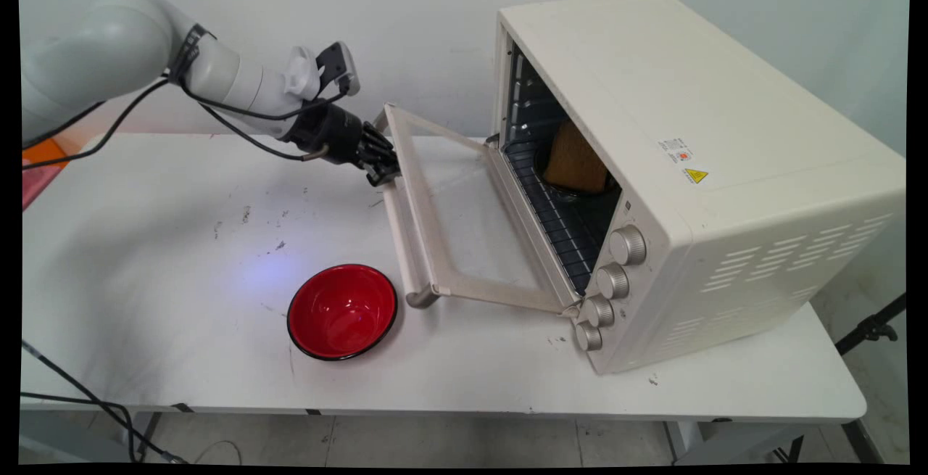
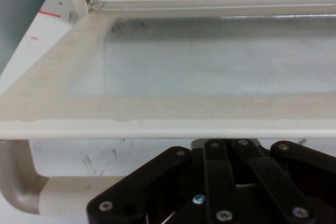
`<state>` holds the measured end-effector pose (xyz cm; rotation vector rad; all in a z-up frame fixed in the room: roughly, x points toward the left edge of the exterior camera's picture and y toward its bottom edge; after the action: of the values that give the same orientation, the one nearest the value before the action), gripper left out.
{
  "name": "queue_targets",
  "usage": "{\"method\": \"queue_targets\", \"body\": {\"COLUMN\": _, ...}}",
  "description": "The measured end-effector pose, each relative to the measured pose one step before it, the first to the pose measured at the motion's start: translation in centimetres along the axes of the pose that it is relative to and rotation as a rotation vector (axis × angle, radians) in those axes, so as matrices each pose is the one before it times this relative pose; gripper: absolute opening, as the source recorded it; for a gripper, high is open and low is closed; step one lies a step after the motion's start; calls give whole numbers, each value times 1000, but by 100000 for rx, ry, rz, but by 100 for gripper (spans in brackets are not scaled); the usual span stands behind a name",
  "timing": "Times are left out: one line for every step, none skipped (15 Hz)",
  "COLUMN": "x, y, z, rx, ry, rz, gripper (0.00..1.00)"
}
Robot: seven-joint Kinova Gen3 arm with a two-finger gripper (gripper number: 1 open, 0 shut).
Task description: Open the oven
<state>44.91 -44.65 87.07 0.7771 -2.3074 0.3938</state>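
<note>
- Gripper (image 1: 382, 163) sits at the far end of the oven door's handle (image 1: 403, 243), touching or right against it.
- The claw is shut, not clamped on the handle.
- Oven door (image 1: 464, 214) is partly open, still tilted up; glass pane fills the hand view.
- Toaster oven (image 1: 696, 170) is on the table's (image 1: 145, 257) right side, cavity exposed.
- Brown block, probably bread (image 1: 576, 159), stands on a dark dish on the rack inside.
- Red bowl (image 1: 342, 310) sits empty near the handle's near end, apart from it.
</note>
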Motion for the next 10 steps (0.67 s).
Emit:
{"method": "queue_targets", "body": {"x": -345, "y": -81, "z": 174, "rx": -293, "ry": 60, "rz": 116, "gripper": 0}}
{"method": "queue_targets", "body": {"x": -225, "y": -52, "z": 110, "rx": -185, "ry": 20, "rz": 78, "gripper": 0}}
{"method": "queue_targets", "body": {"x": -327, "y": -75, "z": 158, "rx": -256, "ry": 6, "rz": 74, "gripper": 0}}
{"method": "queue_targets", "body": {"x": -367, "y": -91, "z": 168, "rx": -210, "ry": -9, "rz": 58, "gripper": 0}}
{"method": "queue_targets", "body": {"x": -335, "y": -82, "z": 156, "rx": -175, "ry": -12, "rz": 64, "gripper": 0}}
{"method": "queue_targets", "body": {"x": -269, "y": -56, "z": 115, "rx": -154, "ry": -4, "rz": 74, "gripper": 0}}
{"method": "queue_targets", "body": {"x": -301, "y": -53, "z": 86, "rx": -167, "ry": 28, "rz": 53, "gripper": 0}}
{"method": "queue_targets", "body": {"x": -268, "y": -44, "z": 73, "rx": -192, "ry": 6, "rz": 80, "gripper": 0}}
{"method": "queue_targets", "body": {"x": -207, "y": -37, "z": 39, "rx": -142, "ry": 30, "rz": 69, "gripper": 0}}
{"method": "queue_targets", "body": {"x": -127, "y": -23, "z": 3, "rx": -60, "ry": 36, "rz": 32, "gripper": 0}}
